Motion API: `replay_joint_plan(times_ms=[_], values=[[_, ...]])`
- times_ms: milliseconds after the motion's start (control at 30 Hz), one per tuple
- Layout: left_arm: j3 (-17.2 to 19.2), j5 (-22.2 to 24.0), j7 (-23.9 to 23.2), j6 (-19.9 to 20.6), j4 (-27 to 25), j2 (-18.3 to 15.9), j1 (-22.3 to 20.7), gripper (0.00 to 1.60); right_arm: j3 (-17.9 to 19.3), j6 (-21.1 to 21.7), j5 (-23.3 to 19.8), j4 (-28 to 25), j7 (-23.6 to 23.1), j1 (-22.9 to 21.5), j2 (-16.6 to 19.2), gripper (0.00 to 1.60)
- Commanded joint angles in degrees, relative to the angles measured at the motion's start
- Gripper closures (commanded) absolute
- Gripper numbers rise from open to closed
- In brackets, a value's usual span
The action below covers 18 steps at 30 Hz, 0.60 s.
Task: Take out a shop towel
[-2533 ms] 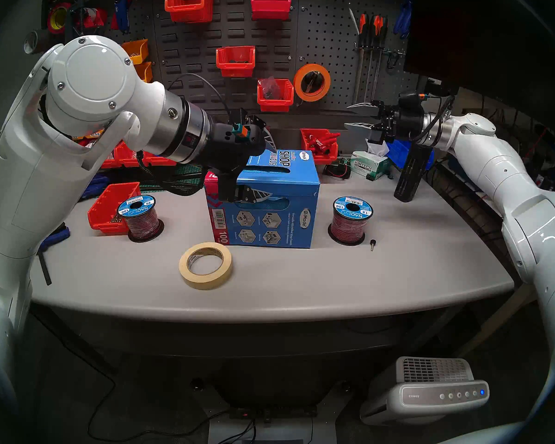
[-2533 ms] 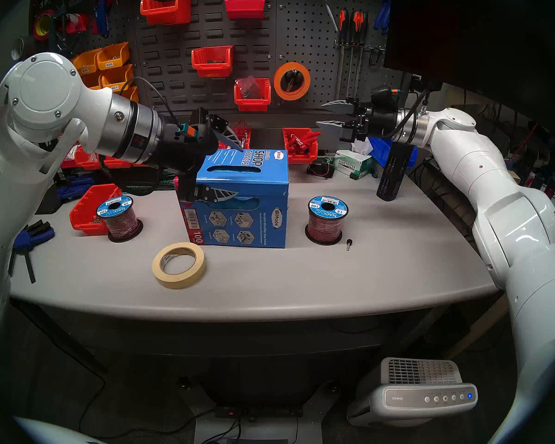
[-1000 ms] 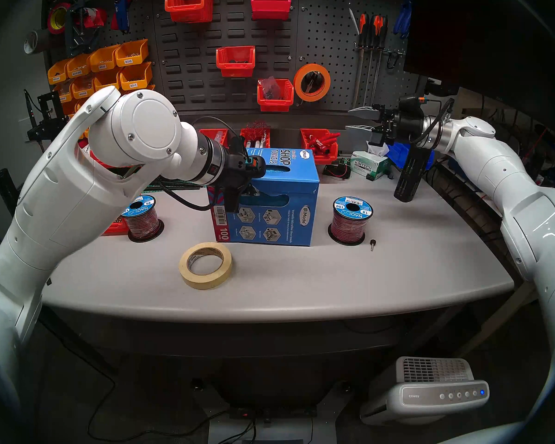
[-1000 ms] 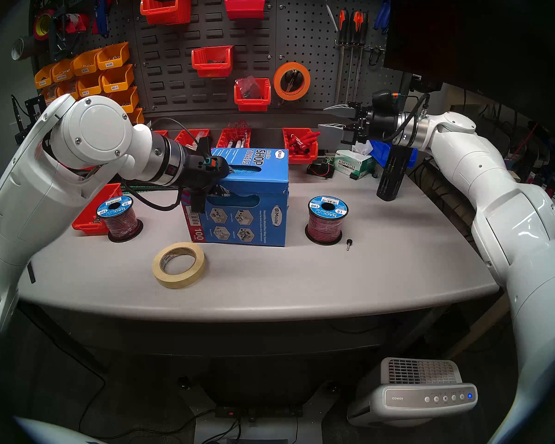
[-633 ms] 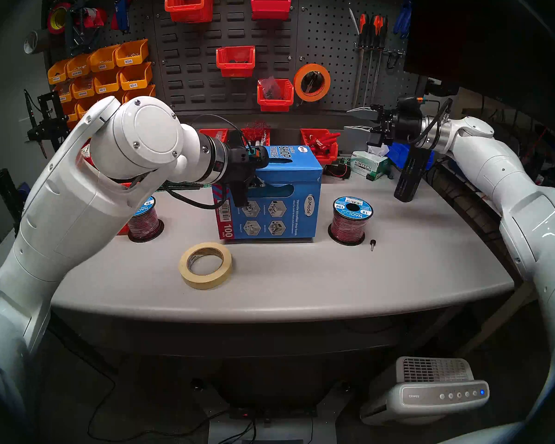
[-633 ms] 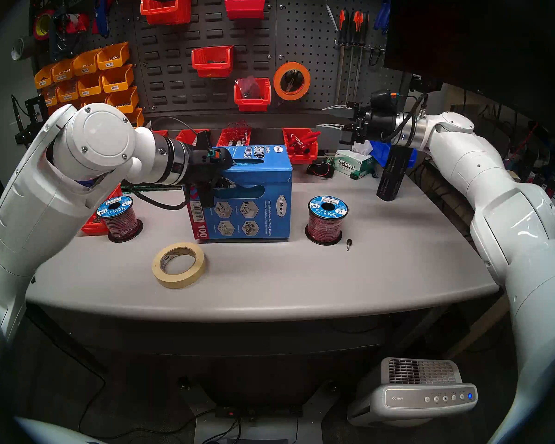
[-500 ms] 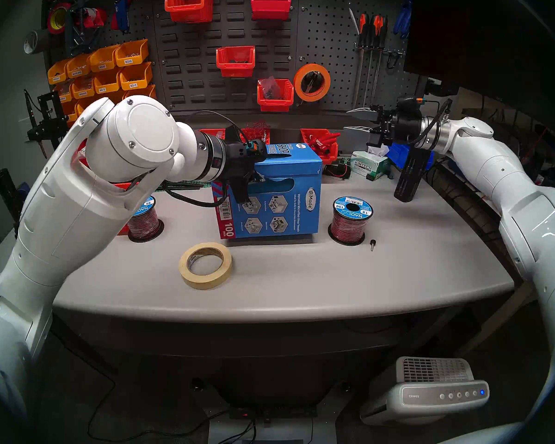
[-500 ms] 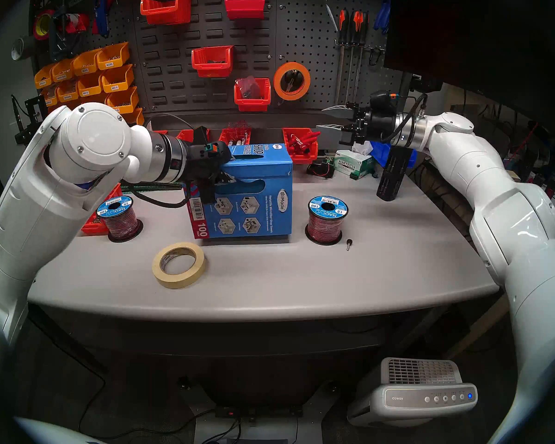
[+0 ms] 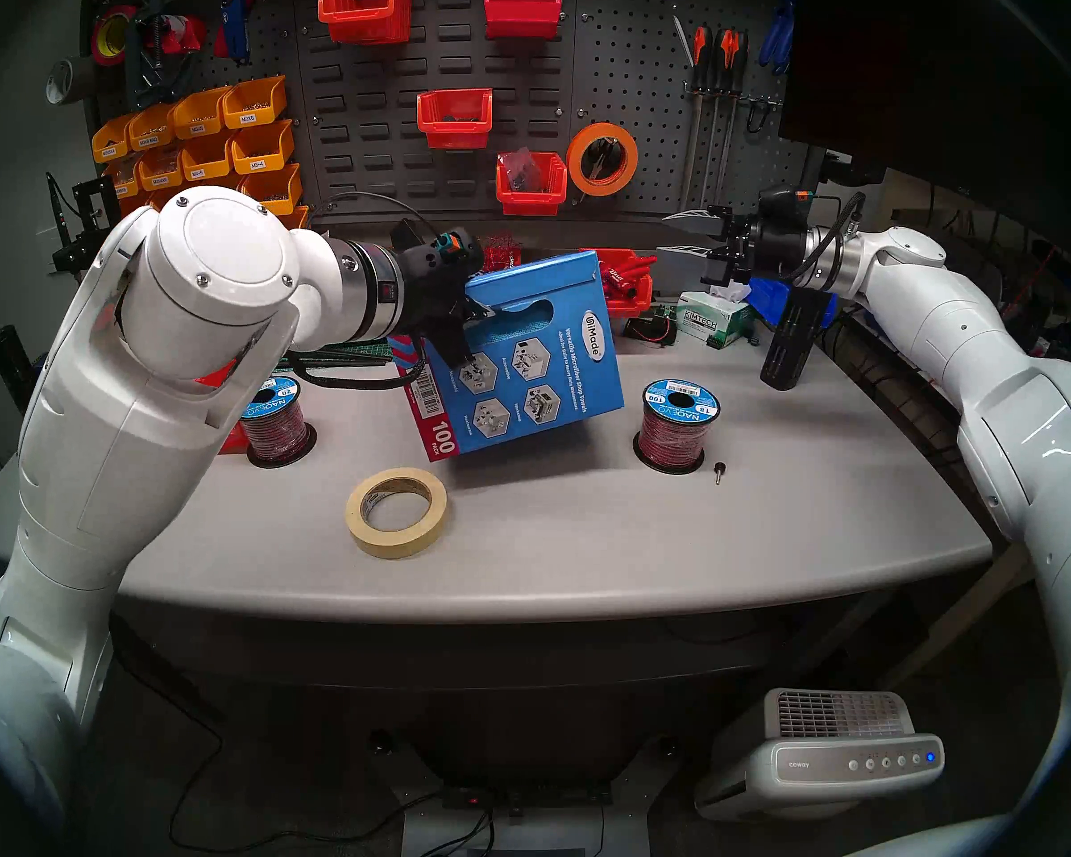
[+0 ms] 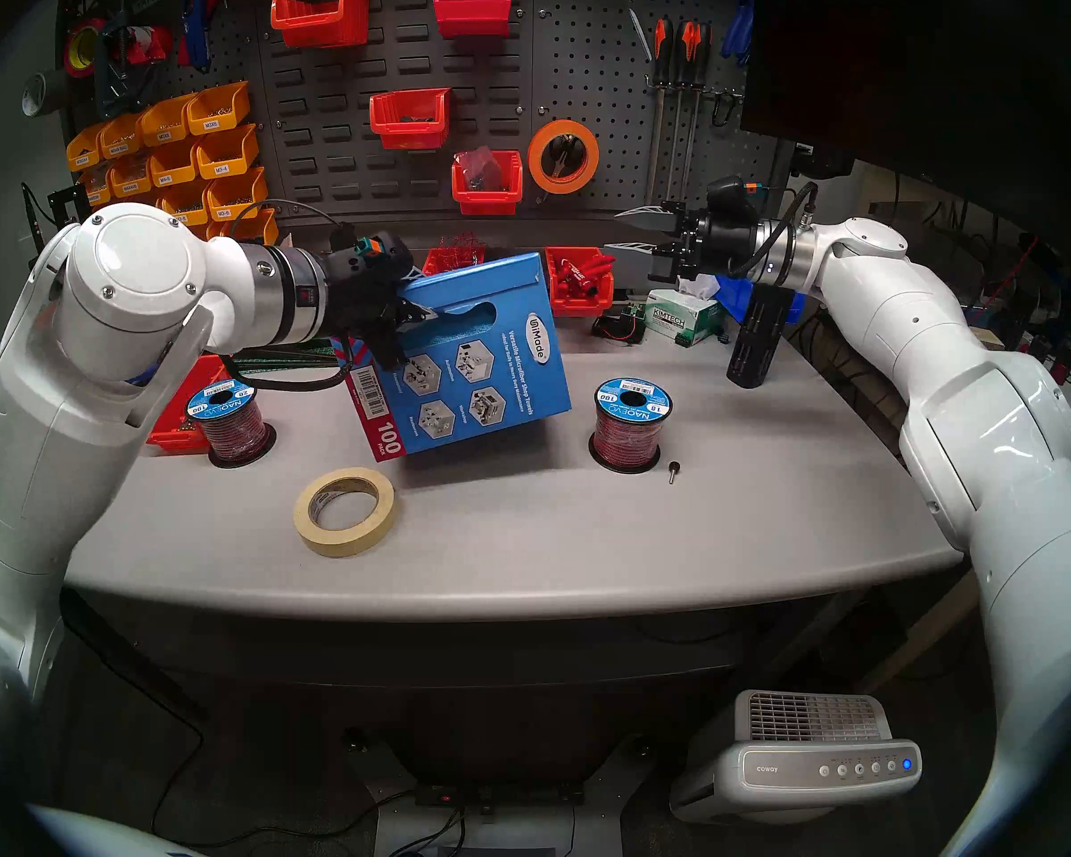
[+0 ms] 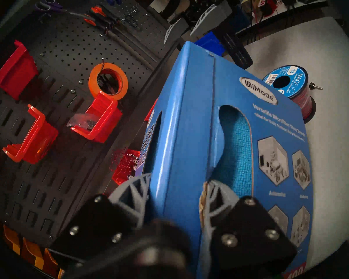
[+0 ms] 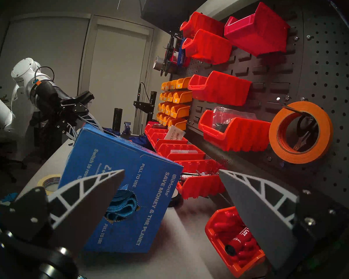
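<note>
My left claw point(image 11: 177, 194) clamps the blue carton's point(image 9: 539, 367) top edge, tilting it off the bench point(image 9: 582, 546) – right claw point(image 12: 169, 210) gapes empty – shop towel point(image 11: 240, 151) inside

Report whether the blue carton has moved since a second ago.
Yes. The blue carton, clamped by the left gripper, has tipped up off the table; the masking tape roll stayed put.

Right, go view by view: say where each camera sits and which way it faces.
Head stereo left: on the head, facing table and pegboard; both arms show.
Head stereo right: nearly the same picture, shifted.
Left wrist: on the left wrist, looking along the left gripper, shut on the blue carton's edge.
Right wrist: on the right wrist, tilted, looking leftward between the open right gripper fingers at carton and left arm.
All share the carton.
</note>
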<state>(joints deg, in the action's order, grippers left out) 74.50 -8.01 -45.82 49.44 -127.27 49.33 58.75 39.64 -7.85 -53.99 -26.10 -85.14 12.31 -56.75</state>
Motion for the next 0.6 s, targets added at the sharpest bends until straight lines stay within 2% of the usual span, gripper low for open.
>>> replay_joint_plan(times_ms=[0,200,300,400,500,533,567], values=[[6.9,1.4,5.4,1.2,-3.8,4.8,3.0,1.60,0.6,0.0,-0.6,-0.2,0.1,-2.6,0.0,0.00],[8.9,3.0,8.5,1.4,-5.5,9.0,8.0,1.60,0.6,-0.1,-0.5,-0.2,0.1,-2.6,0.0,0.00],[9.0,3.6,9.7,1.1,-6.1,10.0,9.8,1.60,0.6,-0.1,-0.4,-0.3,0.1,-2.6,0.1,0.00],[8.9,4.4,11.9,0.2,-6.8,13.3,12.8,1.60,0.5,-0.1,-0.3,-0.3,0.1,-2.6,0.1,0.00],[8.5,4.7,13.2,-0.4,-7.2,13.5,14.1,1.60,0.5,-0.1,-0.3,-0.3,0.1,-2.6,0.1,0.00],[8.6,5.0,14.6,-1.0,-7.4,15.6,15.5,1.60,0.5,-0.1,-0.2,-0.4,0.1,-2.6,0.1,0.00],[8.7,5.2,15.4,-1.4,-7.7,15.9,16.2,1.60,0.5,-0.1,-0.2,-0.4,0.1,-2.7,0.1,0.00]])
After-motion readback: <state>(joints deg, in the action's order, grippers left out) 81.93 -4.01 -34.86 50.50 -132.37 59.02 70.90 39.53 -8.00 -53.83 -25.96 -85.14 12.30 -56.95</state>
